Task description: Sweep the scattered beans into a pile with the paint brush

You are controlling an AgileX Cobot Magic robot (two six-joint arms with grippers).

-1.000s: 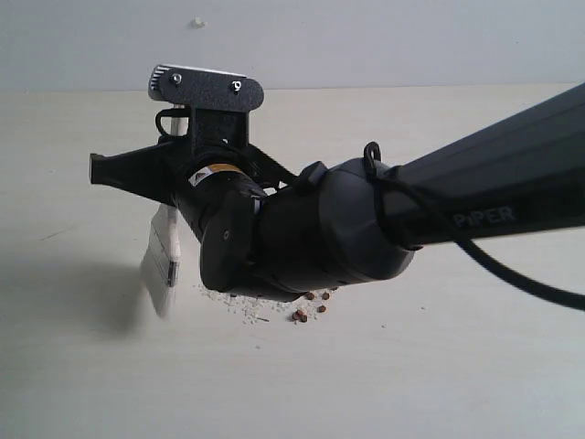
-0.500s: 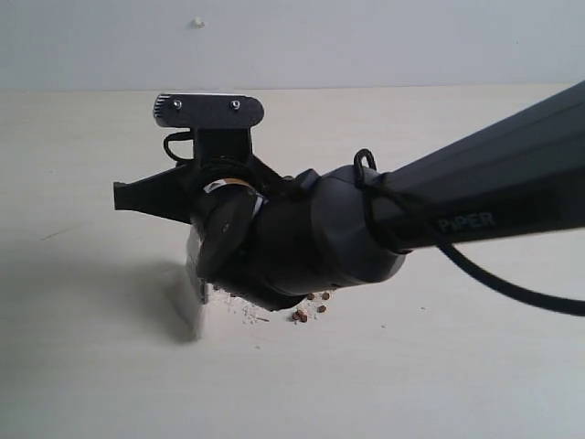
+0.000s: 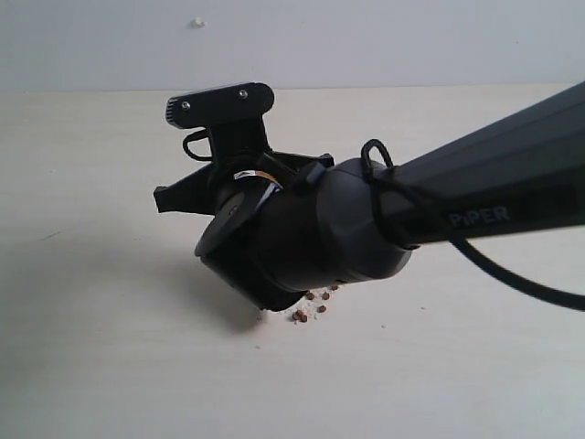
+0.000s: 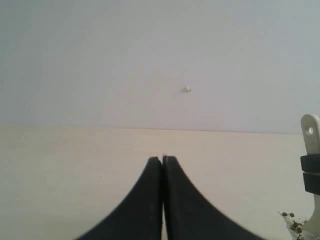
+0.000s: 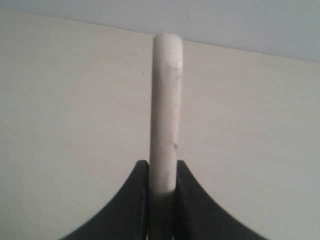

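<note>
Smooth, matt pale wood on the paint brush [image 5: 165,100]; matt beige table [image 3: 91,366].

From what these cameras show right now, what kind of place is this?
Probably a robot test bench in a lab, not a home: a bare pale tabletop against a plain grey wall, and a black robot arm reaching over a few scattered beans.

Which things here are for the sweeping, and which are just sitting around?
For the job: paint brush, held in the right gripper; beans.
Just there: white speck on the wall; left gripper, jaws shut, empty.
</note>
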